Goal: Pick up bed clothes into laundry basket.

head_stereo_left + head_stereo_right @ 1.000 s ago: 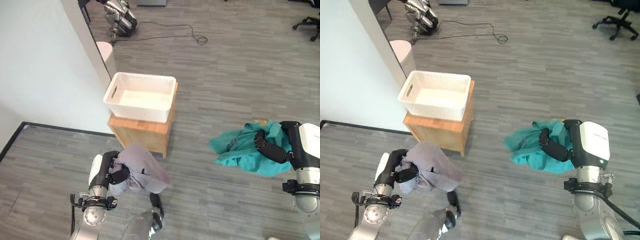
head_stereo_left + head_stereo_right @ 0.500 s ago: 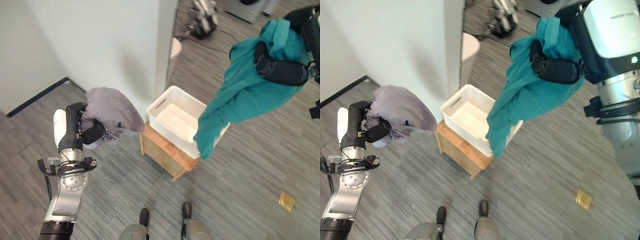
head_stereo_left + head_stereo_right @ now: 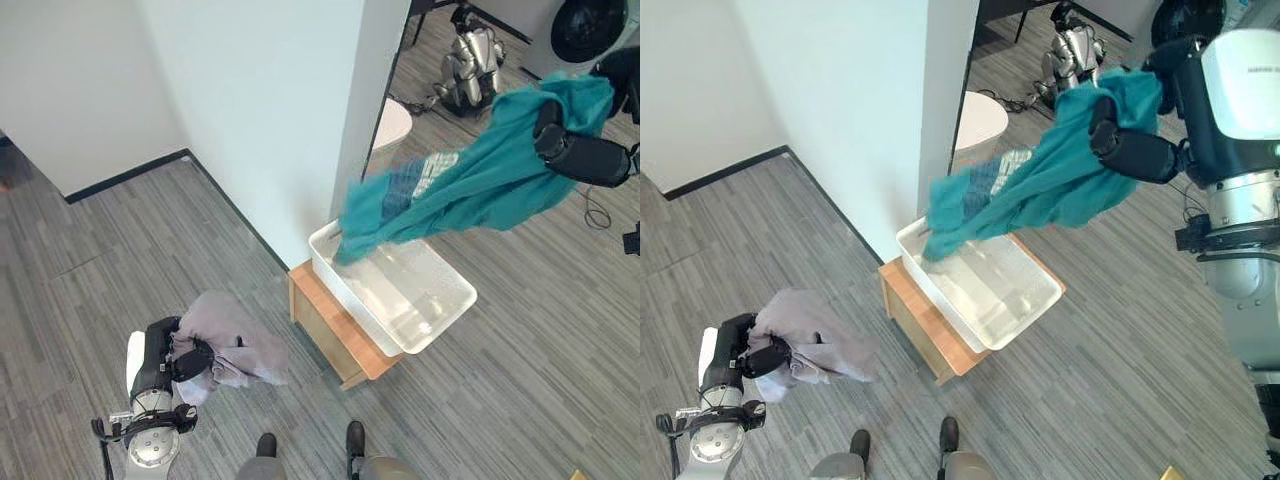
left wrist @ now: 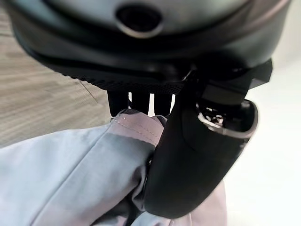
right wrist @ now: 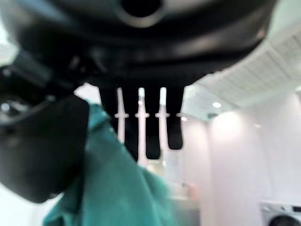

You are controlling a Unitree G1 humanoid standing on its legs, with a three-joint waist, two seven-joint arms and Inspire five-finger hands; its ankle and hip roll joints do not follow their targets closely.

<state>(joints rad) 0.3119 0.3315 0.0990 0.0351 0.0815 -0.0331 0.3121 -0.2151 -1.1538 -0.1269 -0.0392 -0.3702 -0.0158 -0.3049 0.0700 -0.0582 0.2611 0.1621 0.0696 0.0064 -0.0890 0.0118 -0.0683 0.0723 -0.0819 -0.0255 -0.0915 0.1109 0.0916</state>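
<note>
The right hand [image 3: 1127, 146] is clamped on the teal cloth [image 3: 1040, 195], whose long axis runs from it down to the basket [image 3: 980, 285], free end at the basket's far corner. The left hand [image 3: 185, 362] (farther off, low) grips the grey cloth [image 3: 235, 335].

The left hand [image 4: 197, 155] has its thumb and fingers clamped on lavender-grey cloth [image 4: 70, 174]

The teal garment [image 3: 470, 190] hides the white basket's [image 3: 440, 310] far corner; the grey cloth [image 3: 235, 335] covers the left hand's [image 3: 185, 362] fingers.
</note>
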